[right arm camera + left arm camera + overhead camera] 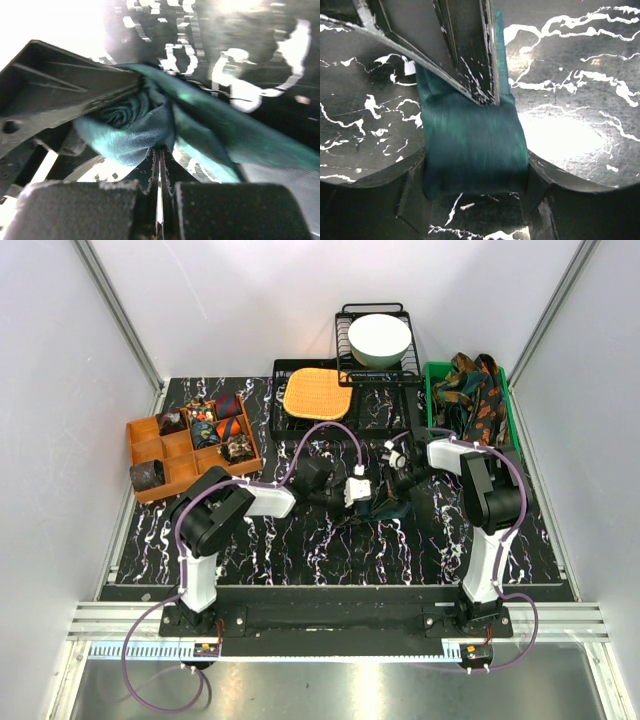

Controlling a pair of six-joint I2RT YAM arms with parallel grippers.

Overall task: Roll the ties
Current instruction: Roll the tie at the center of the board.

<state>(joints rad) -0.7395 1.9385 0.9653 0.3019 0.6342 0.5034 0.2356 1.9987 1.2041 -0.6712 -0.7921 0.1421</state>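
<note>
Left wrist view: teal tie (470, 145) lies partly rolled mid-counter (580, 60), long axis running straight out from the left tool (476, 175) toward the right tool (160, 152). Left jaws sit apart astride it; we can't tell if they pinch. Right tool is shut, its tips against the tie's coiled end.

The black, white-veined tabletop (300, 550) carries an orange divided tray (150, 450) at its far left, a black wire basket (278, 400) at the far middle and a green bin (432, 390) at the far right. A teal tie (385, 508) lies near the middle.
</note>
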